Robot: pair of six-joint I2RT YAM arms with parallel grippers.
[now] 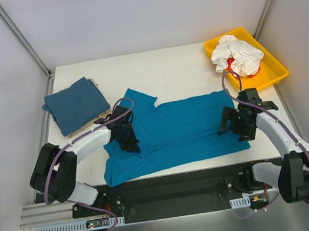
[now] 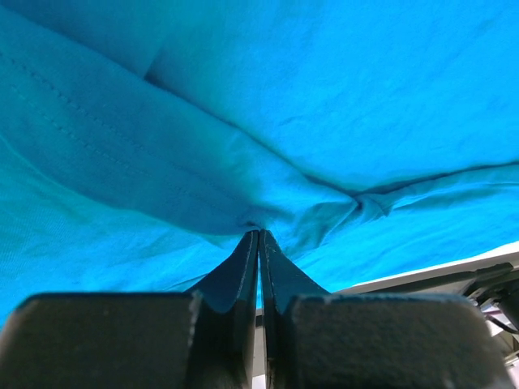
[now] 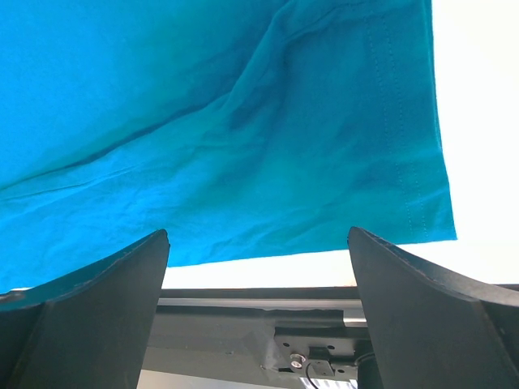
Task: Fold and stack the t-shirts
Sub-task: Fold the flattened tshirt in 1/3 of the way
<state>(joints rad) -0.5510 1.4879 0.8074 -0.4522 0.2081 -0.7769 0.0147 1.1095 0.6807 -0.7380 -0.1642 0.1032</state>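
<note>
A bright teal-blue t-shirt (image 1: 175, 132) lies spread across the middle of the table. It takes up much of the left wrist view (image 2: 268, 105) and the right wrist view (image 3: 227, 121). My left gripper (image 1: 128, 144) is shut on a pinch of teal cloth near the shirt's left side, and its fingertips (image 2: 259, 233) press together on a bunched fold. My right gripper (image 1: 234, 128) is open and empty above the shirt's near right corner (image 3: 258, 243). A folded slate-blue t-shirt (image 1: 75, 104) lies at the back left on a beige one, of which only the edge (image 1: 93, 122) shows.
A yellow tray (image 1: 276, 69) at the back right holds a crumpled white cloth (image 1: 238, 56) with a bit of red. The table's near edge and a metal rail (image 3: 268, 304) lie just beyond the shirt's hem. White walls enclose the table.
</note>
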